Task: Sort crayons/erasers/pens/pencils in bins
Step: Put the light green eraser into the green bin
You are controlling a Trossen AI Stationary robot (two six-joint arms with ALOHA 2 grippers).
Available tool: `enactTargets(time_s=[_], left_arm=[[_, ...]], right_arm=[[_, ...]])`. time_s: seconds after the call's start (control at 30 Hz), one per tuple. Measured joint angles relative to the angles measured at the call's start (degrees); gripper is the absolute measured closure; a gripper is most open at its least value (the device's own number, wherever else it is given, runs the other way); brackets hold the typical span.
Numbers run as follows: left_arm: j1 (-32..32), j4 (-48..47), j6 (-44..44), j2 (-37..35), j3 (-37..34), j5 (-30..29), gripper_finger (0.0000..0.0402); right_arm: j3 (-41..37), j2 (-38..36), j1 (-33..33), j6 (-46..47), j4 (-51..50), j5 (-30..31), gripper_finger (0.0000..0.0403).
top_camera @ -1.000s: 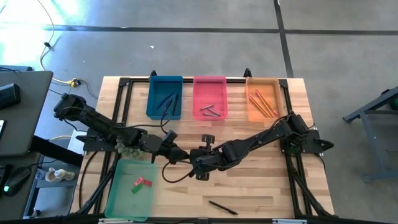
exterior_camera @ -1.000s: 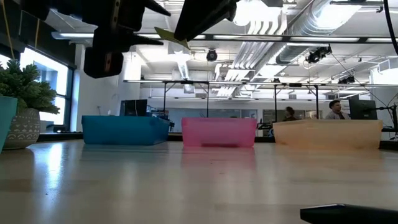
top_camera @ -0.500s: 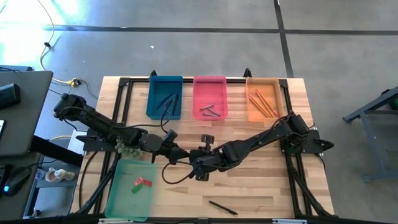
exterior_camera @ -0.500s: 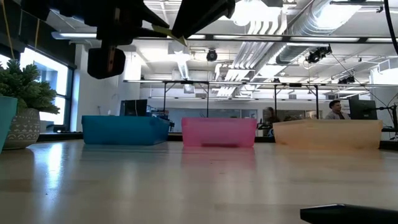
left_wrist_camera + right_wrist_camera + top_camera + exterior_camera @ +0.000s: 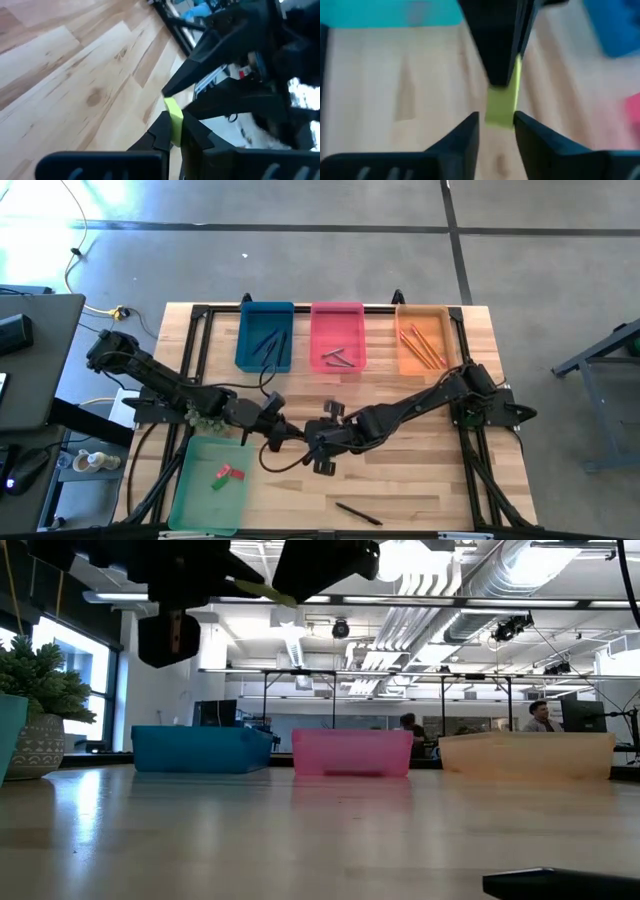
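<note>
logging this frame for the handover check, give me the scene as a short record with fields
left gripper: above mid-table, shut on the yellow eraser
right gripper: tip to tip with the left, fingers either side of the same eraser; contact unclear
green bin: pink and green erasers
blue bin: dark pens
pink bin: grey crayons
orange bin: pencils
left on table: one black pen, near front edge

yellow eraser [image 5: 173, 120]: mostly hidden btw left hand [image 5: 172, 131] fingers
right hand [image 5: 495, 125]: view blurred, grip unclear
black pen [image 5: 560, 883]: cut off by low view's edge
people [image 5: 540, 716]: too small to tell
</note>
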Motion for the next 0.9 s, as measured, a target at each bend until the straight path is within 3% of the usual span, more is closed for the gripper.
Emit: enactTargets(time_s=[0.23,0.47,0.77,0.9], left_arm=[[-4.7,-8.6,1.2,-2.8,0.0,-0.5,0.0397],[-10.5,-18.4,-0.3,-6.1,0.9,-1.0,0.0398],[-19.9,-48.2,-1.4,-7.6,12.4,-0.7,0.0398],[-24.9,-56.6,-5.9,-7.5,15.1,-1.1,0.0398]], right_arm=[[0.0,0.0,1.8,10.9,-1.1,-11.6,0.024],[0.0,0.0,5.7,17.9,-2.6,-11.3,0.0244],[0.0,0.0,9.6,25.8,-5.1,-8.7,0.0268],[-0.1,0.0,11.0,28.9,-6.4,-8.6,0.0272]])
